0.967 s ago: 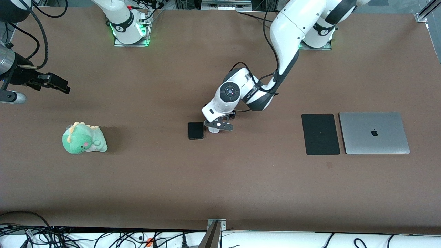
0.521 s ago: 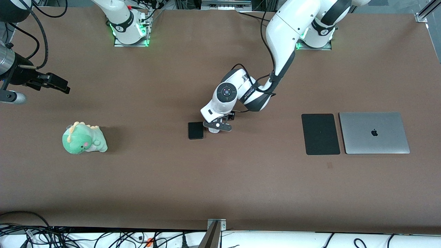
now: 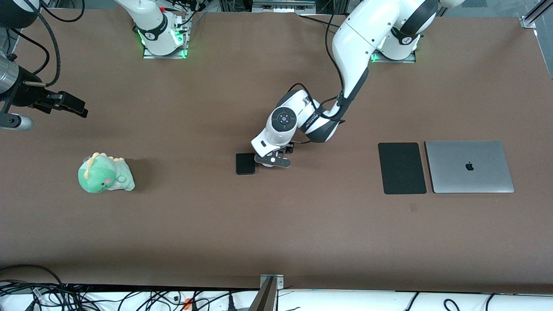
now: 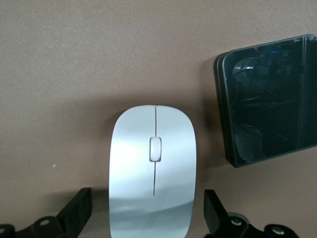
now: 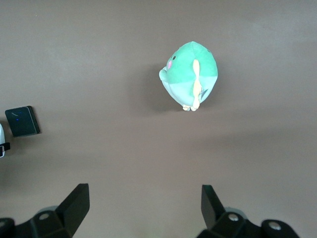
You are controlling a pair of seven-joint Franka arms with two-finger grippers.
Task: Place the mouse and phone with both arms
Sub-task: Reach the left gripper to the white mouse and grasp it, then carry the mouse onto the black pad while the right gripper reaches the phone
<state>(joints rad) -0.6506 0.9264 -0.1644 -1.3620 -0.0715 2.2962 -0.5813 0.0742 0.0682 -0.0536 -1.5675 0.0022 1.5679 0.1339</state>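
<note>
The white mouse (image 4: 152,173) lies on the brown table beside the black phone (image 3: 245,163), toward the left arm's end from it. In the front view the left hand hides the mouse. My left gripper (image 3: 272,161) is low over the mouse and open. In the left wrist view (image 4: 148,210) its fingers (image 4: 79,208) stand on either side of the mouse with a gap on both sides. The phone also shows in the left wrist view (image 4: 270,109) and the right wrist view (image 5: 22,121). My right gripper (image 3: 71,106) waits open and empty, up over the right arm's end of the table (image 5: 146,201).
A green dinosaur plush (image 3: 106,173) sits toward the right arm's end, below the right gripper's view (image 5: 190,79). A black mouse pad (image 3: 402,168) and a closed grey laptop (image 3: 469,166) lie side by side toward the left arm's end.
The left gripper has come down a little and shifted slightly toward the phone, over the mouse. The right arm has not moved.
</note>
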